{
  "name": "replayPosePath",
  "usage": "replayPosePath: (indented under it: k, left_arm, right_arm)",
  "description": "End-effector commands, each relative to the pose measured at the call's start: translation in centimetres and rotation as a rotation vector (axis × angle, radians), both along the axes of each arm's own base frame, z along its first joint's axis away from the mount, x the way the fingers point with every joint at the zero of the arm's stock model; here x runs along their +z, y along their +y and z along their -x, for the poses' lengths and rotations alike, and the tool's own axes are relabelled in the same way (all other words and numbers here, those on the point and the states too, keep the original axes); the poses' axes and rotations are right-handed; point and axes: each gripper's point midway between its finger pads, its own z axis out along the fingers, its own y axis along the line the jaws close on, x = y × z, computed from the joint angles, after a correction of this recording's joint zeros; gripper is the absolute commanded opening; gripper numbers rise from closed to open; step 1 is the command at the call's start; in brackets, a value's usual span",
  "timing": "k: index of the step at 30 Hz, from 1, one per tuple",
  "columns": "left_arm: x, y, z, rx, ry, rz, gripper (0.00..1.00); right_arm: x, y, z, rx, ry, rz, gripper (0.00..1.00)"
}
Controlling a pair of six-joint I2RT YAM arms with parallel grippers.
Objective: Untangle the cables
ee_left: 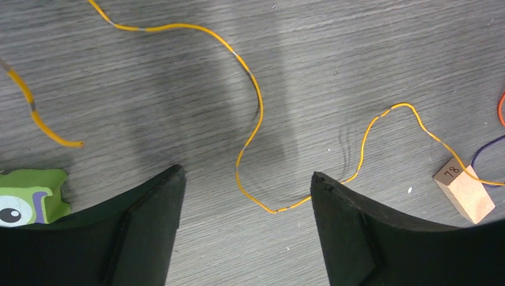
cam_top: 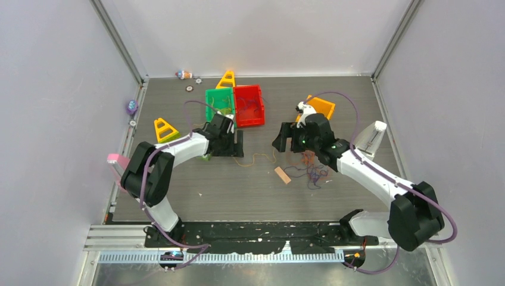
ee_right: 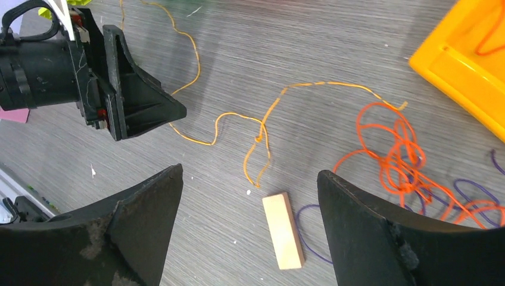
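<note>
A thin yellow cable (ee_left: 256, 95) winds over the grey table, and its lowest loop lies between the tips of my left gripper (ee_left: 247, 176), which is open and empty just above it. A second yellow piece (ee_left: 36, 119) lies at the left. My right gripper (ee_right: 250, 173) is open and empty above the table. The yellow cable's end (ee_right: 262, 128) lies ahead of it. A tangle of orange cables (ee_right: 393, 149) and purple cables (ee_right: 476, 193) lies to its right. From above, the left gripper (cam_top: 229, 143), the right gripper (cam_top: 287, 143) and the tangle (cam_top: 312, 170) all show.
A small wooden block (ee_right: 284, 229) lies between the right fingers, also seen from above (cam_top: 282, 175). A green bin (cam_top: 219, 101), a red bin (cam_top: 249, 105) and an orange bin (cam_top: 321, 107) stand at the back. Yellow triangle stands (cam_top: 165, 128) and a green toy (ee_left: 27, 196) are on the left.
</note>
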Motion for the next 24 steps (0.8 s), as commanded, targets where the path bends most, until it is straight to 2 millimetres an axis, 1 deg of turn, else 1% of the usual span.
replayPosePath:
  k: [1, 3, 4, 5, 6, 7, 8, 9, 10, 11, 12, 14, 15, 16, 17, 18, 19, 20, 22, 24]
  left_arm:
    - [0.9, -0.2, -0.8, -0.007, -0.02, -0.002, 0.73]
    - [0.8, -0.5, -0.6, -0.016, -0.012, 0.01, 0.68]
    - [0.7, -0.7, -0.4, -0.02, -0.004, 0.021, 0.65]
    - [0.7, -1.0, -0.3, -0.027, 0.003, 0.035, 0.63]
    - [0.7, -1.4, 0.0, -0.035, 0.01, 0.051, 0.62]
    - [0.5, -1.6, 0.3, -0.043, 0.017, 0.059, 0.61]
    - [0.4, -1.9, 0.6, -0.046, 0.021, 0.064, 0.61]
    - [0.2, -2.0, 0.9, -0.051, 0.03, 0.066, 0.59]
    - [0.0, -2.1, 1.1, -0.052, 0.033, 0.071, 0.57]
    - [-0.2, -2.2, 1.4, -0.055, 0.04, 0.077, 0.54]
    - [-0.4, -2.3, 1.6, -0.056, 0.046, 0.081, 0.51]
    - [-1.0, -2.4, 1.9, -0.057, 0.063, 0.087, 0.41]
    - [-1.2, -2.4, 2.0, -0.059, 0.071, 0.088, 0.35]
    - [-1.3, -2.4, 2.0, -0.061, 0.076, 0.088, 0.29]
    - [-1.5, -2.5, 2.0, -0.063, 0.08, 0.089, 0.23]
    - [-1.5, -2.5, 2.1, -0.065, 0.083, 0.086, 0.15]
    - [-1.6, -2.4, 2.0, -0.066, 0.081, 0.081, 0.05]
    - [-1.5, -2.2, 1.9, -0.065, 0.074, 0.069, 0.0]
    - [-0.3, -2.1, 1.6, -0.084, 0.034, 0.068, 0.0]
    - [1.7, -2.2, 1.5, -0.117, -0.017, 0.081, 0.0]
  right_arm:
    - [0.6, 1.8, -1.6, 0.003, -0.012, 0.007, 0.85]
    - [-1.1, 2.5, -2.3, 0.001, 0.027, 0.027, 0.79]
    - [-1.0, 2.8, -2.7, -0.001, 0.029, 0.023, 0.78]
    - [-2.0, 3.0, -2.9, -0.001, 0.053, 0.033, 0.76]
    - [-2.0, 3.4, -3.2, 0.002, 0.054, 0.032, 0.76]
    - [-2.9, 3.6, -3.3, 0.003, 0.075, 0.043, 0.73]
    - [-2.9, 4.0, -3.4, 0.007, 0.078, 0.042, 0.72]
    - [-3.6, 4.3, -3.5, 0.009, 0.093, 0.048, 0.7]
    - [-3.6, 4.7, -3.6, 0.014, 0.092, 0.044, 0.68]
    - [-4.0, 4.9, -3.7, 0.015, 0.1, 0.047, 0.65]
    - [-4.0, 5.3, -3.8, 0.018, 0.099, 0.044, 0.63]
    - [-4.2, 5.7, -4.0, 0.021, 0.104, 0.043, 0.48]
    - [-4.4, 5.9, -4.2, 0.024, 0.108, 0.044, 0.44]
    - [-4.6, 6.0, -4.2, 0.025, 0.113, 0.045, 0.35]
    - [-4.4, 6.2, -4.4, 0.028, 0.109, 0.042, 0.29]
    - [-4.4, 6.4, -4.3, 0.034, 0.112, 0.039, 0.2]
    - [-4.1, 6.6, -4.4, 0.04, 0.106, 0.035, 0.16]
    - [-3.9, 6.9, -4.4, 0.052, 0.103, 0.029, 0.09]
    - [-3.1, 7.8, -4.1, 0.098, 0.09, 0.009, 0.06]
    - [-1.9, 9.1, -3.6, 0.165, 0.068, -0.012, 0.05]
